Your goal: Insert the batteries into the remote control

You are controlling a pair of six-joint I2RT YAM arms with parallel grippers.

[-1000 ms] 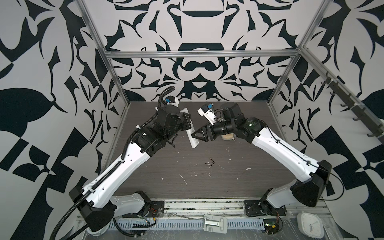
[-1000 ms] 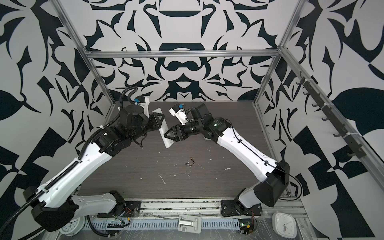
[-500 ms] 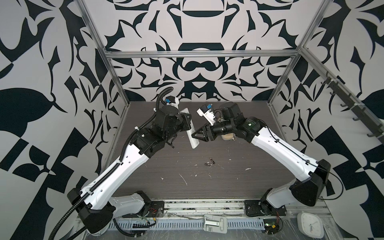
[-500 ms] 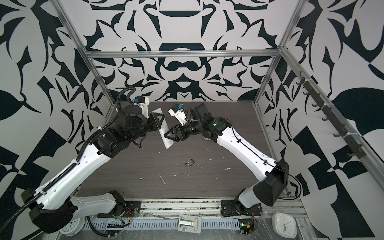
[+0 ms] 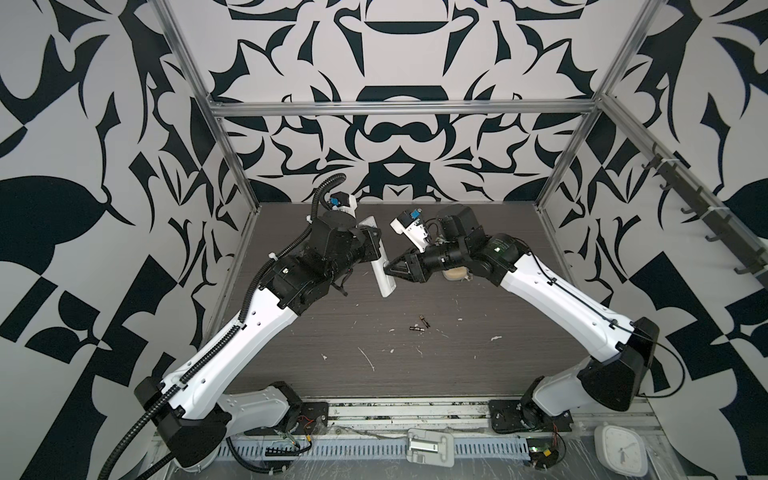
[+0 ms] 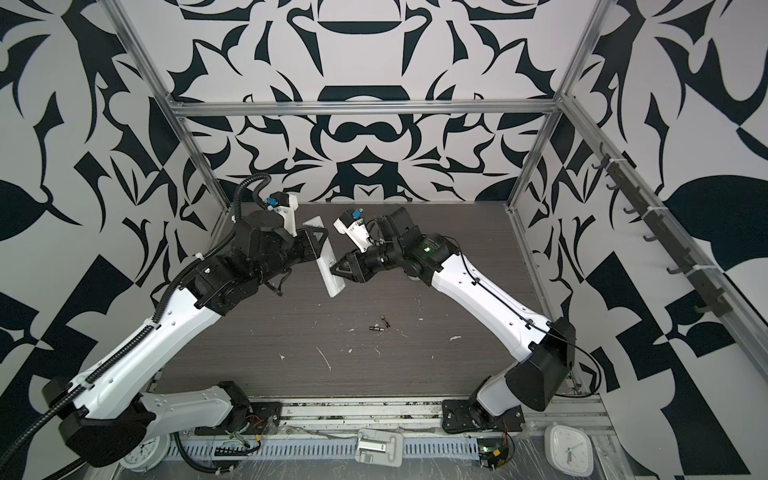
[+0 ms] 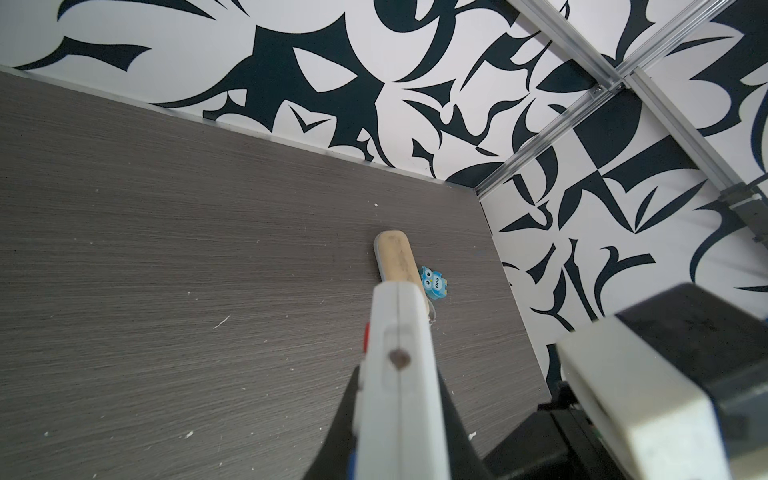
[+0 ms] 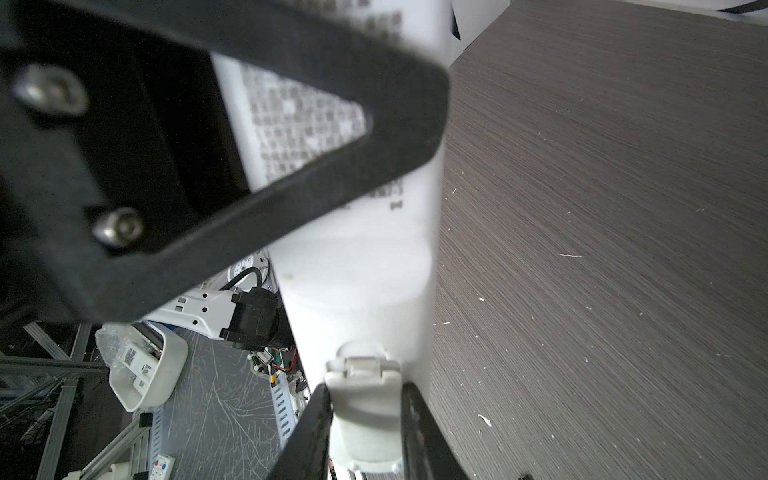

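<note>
My left gripper (image 5: 372, 246) is shut on the remote control (image 5: 381, 270), holding it tilted above the table with its lower end toward the middle. In the left wrist view the remote control (image 7: 399, 374) sits edge-on between the black fingers (image 7: 345, 415). My right gripper (image 5: 388, 270) meets the remote's lower part. In the right wrist view its jaws press both sides of a small grey-white cover (image 8: 363, 399) against the remote's printed white back (image 8: 357, 270). Two batteries (image 5: 417, 328) (image 5: 424, 320) lie loose on the table, in both top views (image 6: 376, 328).
A beige oblong case (image 7: 397, 259) with a blue owl tag (image 7: 433, 282) lies at the back right, mostly hidden behind the right arm in a top view (image 5: 456, 273). White scraps (image 5: 368, 357) dot the table. Patterned walls and metal posts (image 5: 232, 153) enclose it.
The right gripper's jaws have closed in on the small cover at the remote's lower end. Both arms and the remote have stayed almost where they were.
</note>
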